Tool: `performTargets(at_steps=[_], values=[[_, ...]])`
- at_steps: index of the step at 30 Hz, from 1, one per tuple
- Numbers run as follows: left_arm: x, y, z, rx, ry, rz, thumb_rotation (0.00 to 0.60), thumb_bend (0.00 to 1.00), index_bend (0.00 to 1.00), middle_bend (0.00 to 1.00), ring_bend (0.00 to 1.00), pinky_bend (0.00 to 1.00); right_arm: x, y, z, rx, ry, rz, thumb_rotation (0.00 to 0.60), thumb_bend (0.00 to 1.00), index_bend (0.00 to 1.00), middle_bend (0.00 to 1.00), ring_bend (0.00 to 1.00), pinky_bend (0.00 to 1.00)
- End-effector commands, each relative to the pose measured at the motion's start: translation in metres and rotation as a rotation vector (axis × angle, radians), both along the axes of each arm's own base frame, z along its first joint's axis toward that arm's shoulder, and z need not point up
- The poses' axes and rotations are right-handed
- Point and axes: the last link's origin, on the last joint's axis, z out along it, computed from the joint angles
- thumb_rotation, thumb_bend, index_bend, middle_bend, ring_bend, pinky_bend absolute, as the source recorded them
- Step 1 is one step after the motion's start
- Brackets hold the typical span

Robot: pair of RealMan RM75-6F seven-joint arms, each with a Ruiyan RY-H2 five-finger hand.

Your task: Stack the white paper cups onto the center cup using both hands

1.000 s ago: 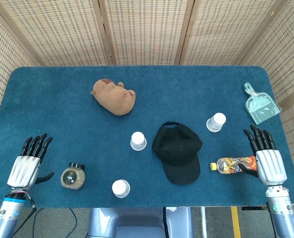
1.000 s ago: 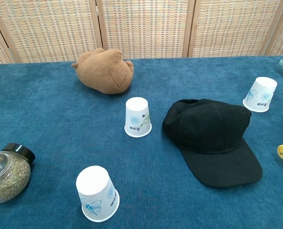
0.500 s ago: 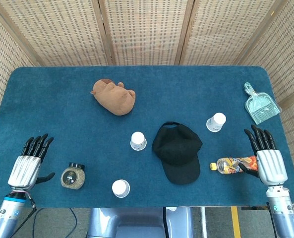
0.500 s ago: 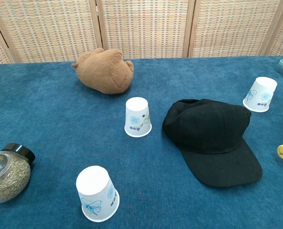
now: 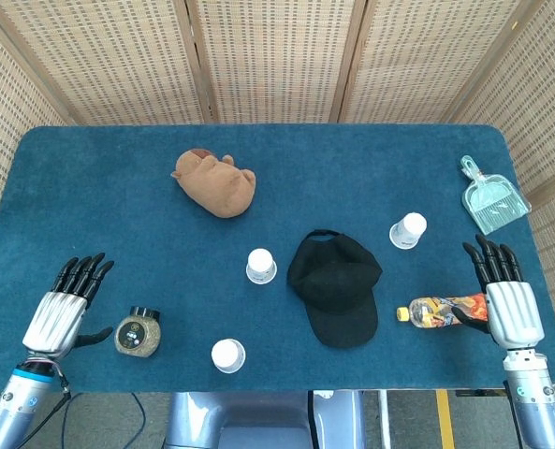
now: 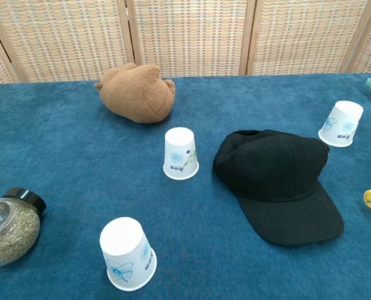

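Note:
Three white paper cups stand upside down on the blue table. The center cup [image 5: 261, 266] [image 6: 181, 154] is left of the black cap. A second cup [image 5: 228, 355] [image 6: 127, 254] sits near the front edge. A third cup [image 5: 408, 230] [image 6: 341, 124] stands at the right. My left hand [image 5: 64, 307] hovers open at the front left, beside the jar, holding nothing. My right hand [image 5: 506, 299] is open at the front right, just right of a bottle. Neither hand shows in the chest view.
A black cap [image 5: 336, 286] [image 6: 278, 183] lies between the center and right cups. A brown plush toy [image 5: 215, 182] [image 6: 137, 92] lies behind. A seed jar [image 5: 138, 332] [image 6: 9, 224], an orange bottle [image 5: 436, 311] and a teal dustpan [image 5: 490, 196] also sit on the table.
My left hand has shifted slightly right and forward, toward the jar. The right hand and all cups have stayed in place.

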Motion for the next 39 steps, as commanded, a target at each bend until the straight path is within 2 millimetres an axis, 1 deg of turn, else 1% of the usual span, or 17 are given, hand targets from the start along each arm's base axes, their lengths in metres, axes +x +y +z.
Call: performTargets(at_steps=[1, 6, 7, 8, 13, 20, 29, 32, 34, 39], values=[[0.01, 0.01, 0.002, -0.068, 0.016, -0.097, 0.6, 0.01, 0.06, 0.0, 0.0, 0.01, 0.001, -0.001, 0.0, -0.006, 0.007, 0.001, 0.6, 0.1, 0.04, 0.0, 0.0, 0.0], [0.027, 0.02, 0.003, -0.137, 0.002, -0.197, 0.6, 0.01, 0.12, 0.0, 0.0, 0.02, 0.0, 0.0, -0.001, -0.006, 0.009, -0.003, 0.6, 0.1, 0.05, 0.0, 0.0, 0.0], [0.034, 0.023, 0.001, -0.167, -0.003, -0.235, 0.6, 0.01, 0.14, 0.0, 0.0, 0.03, 0.0, 0.0, -0.001, -0.006, 0.008, -0.004, 0.6, 0.1, 0.05, 0.0, 0.0, 0.0], [0.037, 0.025, 0.0, -0.188, -0.002, -0.25, 0.6, 0.01, 0.16, 0.0, 0.0, 0.04, 0.0, 0.0, -0.001, -0.006, 0.008, -0.004, 0.6, 0.1, 0.05, 0.0, 0.0, 0.0], [0.049, 0.03, -0.006, -0.29, 0.027, -0.3, 0.6, 0.02, 0.2, 0.0, 0.0, 0.04, -0.001, -0.001, 0.0, -0.008, 0.003, -0.012, 0.6, 0.1, 0.05, 0.0, 0.0, 0.0], [0.068, 0.032, -0.02, -0.358, 0.049, -0.343, 0.6, 0.05, 0.29, 0.0, 0.0, 0.04, -0.002, -0.002, 0.001, -0.01, -0.002, -0.017, 0.6, 0.1, 0.06, 0.0, 0.0, 0.0], [0.095, 0.032, -0.05, -0.444, 0.088, -0.391, 0.6, 0.05, 0.3, 0.0, 0.0, 0.04, -0.004, -0.003, 0.004, -0.016, -0.017, -0.028, 0.6, 0.1, 0.06, 0.0, 0.0, 0.0], [0.1, 0.032, -0.055, -0.452, 0.098, -0.395, 0.6, 0.06, 0.3, 0.0, 0.0, 0.04, -0.005, -0.004, 0.005, -0.017, -0.023, -0.03, 0.6, 0.1, 0.06, 0.0, 0.0, 0.0], [0.108, 0.031, -0.063, -0.47, 0.109, -0.406, 0.6, 0.06, 0.3, 0.0, 0.0, 0.04, -0.006, -0.004, 0.007, -0.022, -0.033, -0.034, 0.6, 0.1, 0.06, 0.0, 0.0, 0.0], [0.12, 0.03, -0.074, -0.496, 0.123, -0.405, 0.6, 0.06, 0.3, 0.0, 0.0, 0.04, -0.008, -0.005, 0.01, -0.02, -0.047, -0.041, 0.6, 0.1, 0.06, 0.0, 0.0, 0.0]])
